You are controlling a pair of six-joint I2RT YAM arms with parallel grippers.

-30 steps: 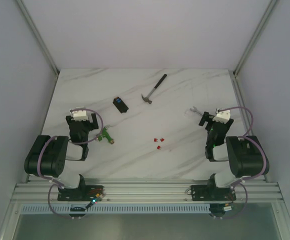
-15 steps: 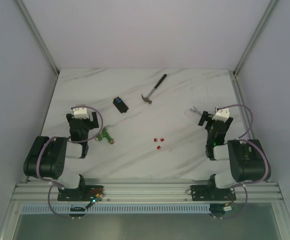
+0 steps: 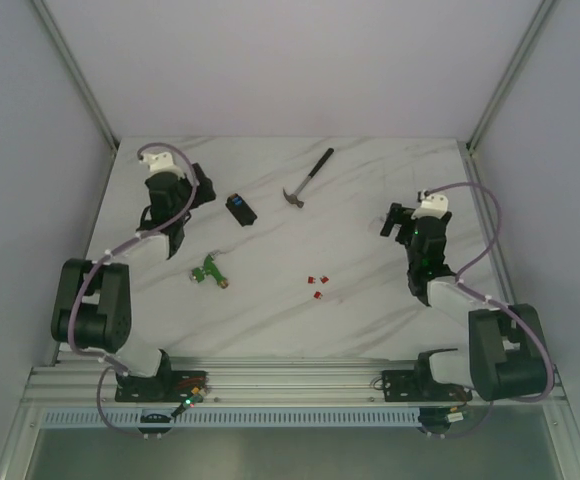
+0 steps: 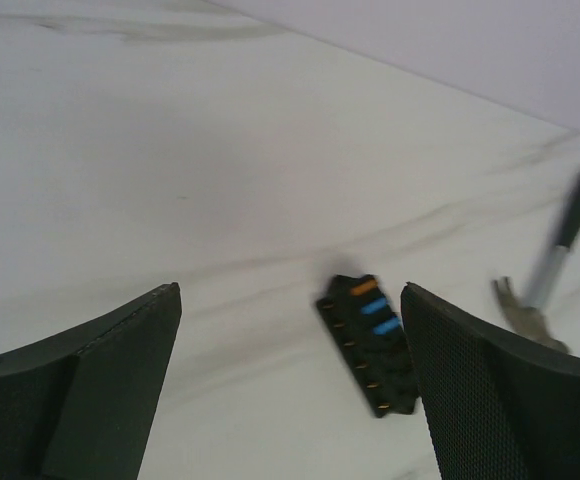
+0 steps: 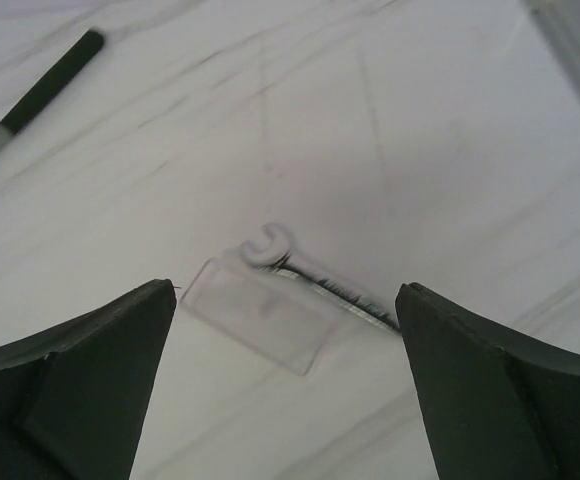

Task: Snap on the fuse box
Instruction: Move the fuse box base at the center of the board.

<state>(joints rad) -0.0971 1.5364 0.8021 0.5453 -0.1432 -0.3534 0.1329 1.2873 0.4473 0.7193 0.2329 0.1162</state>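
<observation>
The fuse box [image 3: 241,209] is a small black block with blue and orange inserts, lying flat left of the table's middle. In the left wrist view the fuse box [image 4: 370,342] lies ahead of the jaws, close to the right finger [image 4: 500,390], apart from both. My left gripper [image 3: 200,192] hovers just left of it, open and empty; in its own view my left gripper [image 4: 290,400] has the fuse box showing in the gap between the fingers. My right gripper [image 3: 395,222] is open on the right side, over a clear flat plastic cover [image 5: 263,315] lying against a small wrench [image 5: 315,275]. My right gripper [image 5: 285,400] holds nothing.
A hammer [image 3: 308,178] lies behind the fuse box; its head and handle show in the left wrist view as the hammer [image 4: 550,275]. A small green part [image 3: 208,271] lies near the left arm. Tiny red fuses [image 3: 317,283] sit near the centre front.
Both arms have unfolded away from their bases. The left gripper moved forward and slightly right, beside the fuse box; the right one reached forward over the wrench. Both stayed open.
</observation>
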